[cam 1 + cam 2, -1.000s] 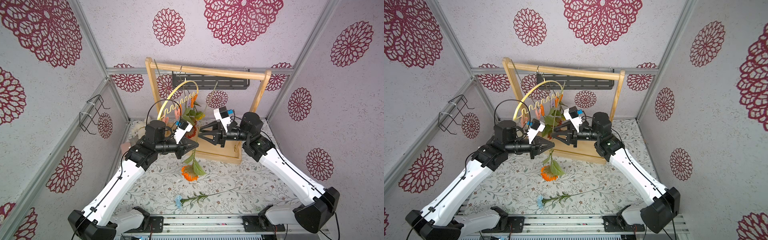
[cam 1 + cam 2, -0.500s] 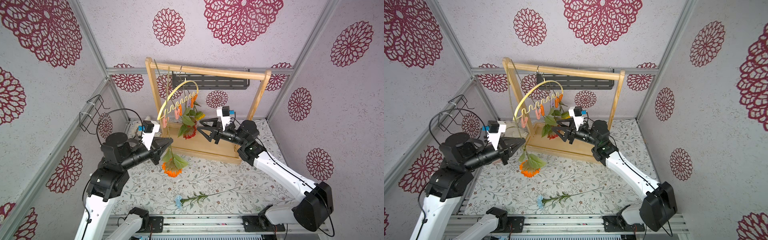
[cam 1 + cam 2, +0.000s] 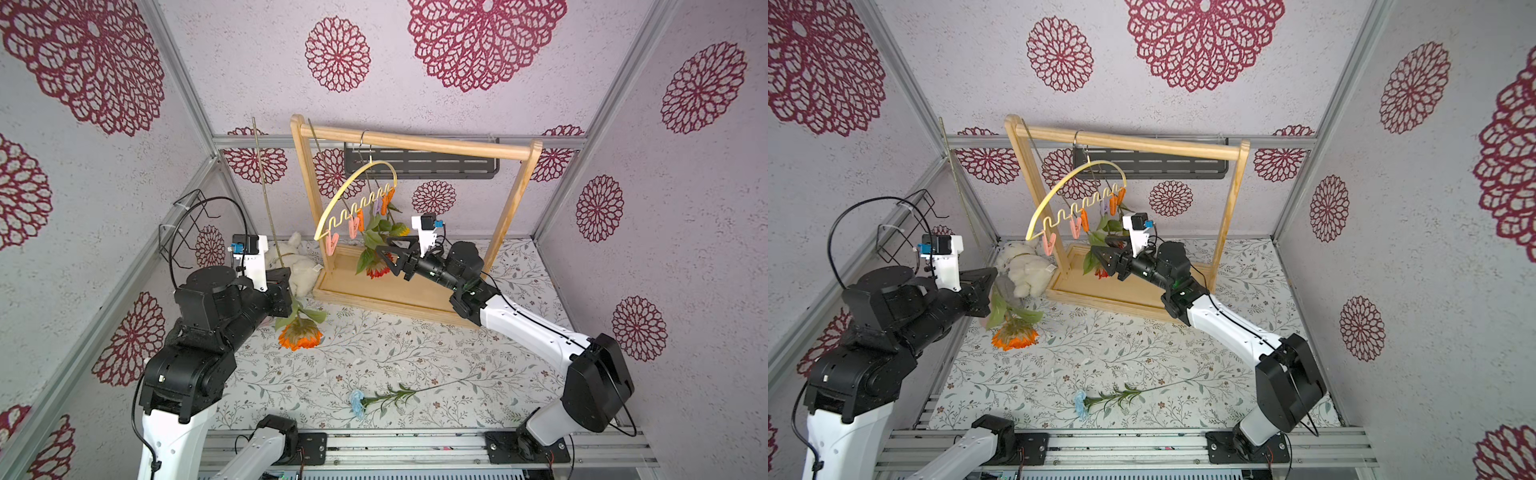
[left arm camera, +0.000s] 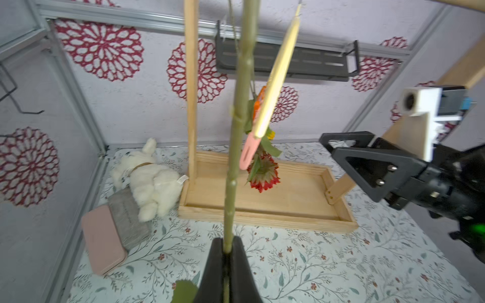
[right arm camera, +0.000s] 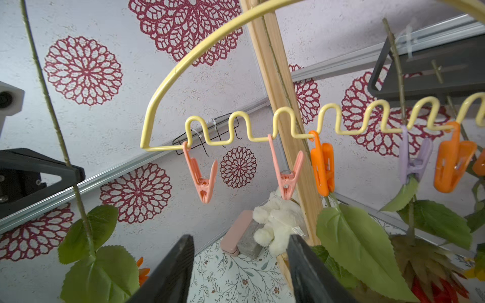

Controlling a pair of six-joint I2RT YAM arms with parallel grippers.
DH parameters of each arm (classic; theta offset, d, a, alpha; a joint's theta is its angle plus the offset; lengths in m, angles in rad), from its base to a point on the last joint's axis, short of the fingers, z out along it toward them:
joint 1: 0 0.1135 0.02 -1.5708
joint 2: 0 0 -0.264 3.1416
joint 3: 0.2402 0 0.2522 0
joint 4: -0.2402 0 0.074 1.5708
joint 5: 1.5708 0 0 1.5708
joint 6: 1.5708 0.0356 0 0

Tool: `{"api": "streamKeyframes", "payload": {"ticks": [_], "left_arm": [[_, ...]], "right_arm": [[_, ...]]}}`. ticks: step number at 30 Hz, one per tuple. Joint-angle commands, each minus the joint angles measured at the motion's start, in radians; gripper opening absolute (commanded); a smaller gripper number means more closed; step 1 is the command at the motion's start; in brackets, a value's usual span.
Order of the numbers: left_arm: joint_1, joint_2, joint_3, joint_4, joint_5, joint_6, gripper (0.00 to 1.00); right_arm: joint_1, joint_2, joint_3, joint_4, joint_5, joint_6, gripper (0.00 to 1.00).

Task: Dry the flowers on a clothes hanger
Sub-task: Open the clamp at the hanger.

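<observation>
One orange flower (image 3: 300, 336) hangs head-down just below the left jaws, which are clenched on its stem (image 4: 234, 147). The long bare end of the stem rises well above them. Held this way, the bloom points down as a drying flower should, and the free upper stem is left for a clothespin to bite.

Ahead of those jaws and higher hangs the clothes hanger (image 3: 354, 183), hooked on the wooden rack (image 3: 419, 143). The pink clothespins (image 5: 203, 178) at the end nearest the left jaws are both empty, so I judge one is meant for this stem. Further along, an orange pin (image 5: 322, 168), a lilac pin (image 5: 414, 160) and a second orange pin (image 5: 452, 160) each appear to clamp a stem. A red flower (image 3: 376, 272) and a yellow flower (image 3: 401, 228) droop beneath them.

A light blue flower (image 3: 384, 401) lies flat on the surface (image 3: 436, 349), well apart from both pairs of jaws and not yet hung.

The right jaws stand released and empty, aimed up at the pink clothespins ahead of them. They are likely placed to squeeze one open for the stem.
</observation>
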Motion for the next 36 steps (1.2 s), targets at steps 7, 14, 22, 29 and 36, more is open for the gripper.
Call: {"api": "streamKeyframes", "payload": {"ticks": [7,14,22,29,36], "left_arm": [[0.186,0.141,-0.087,0.145,0.039,-0.076,0.0],[0.193,0.29,-0.104,0.359,0.251,-0.066,0.0],[0.199,0.359,-0.199,0.641,0.397,-0.097,0.0],[0.202,0.42,-0.205,0.787,0.489,-0.132,0.0],[0.208,0.465,-0.215,0.89,0.532,-0.176,0.0]], "right_arm": [[0.014,0.106,0.176,-0.041,0.073,-0.044,0.68],[-0.001,0.228,0.333,-0.107,0.036,-0.039,0.69],[-0.035,0.35,0.492,-0.168,-0.005,-0.039,0.69],[-0.05,0.427,0.605,-0.192,-0.081,-0.028,0.69],[-0.049,0.454,0.637,-0.18,-0.159,-0.019,0.67]]}}
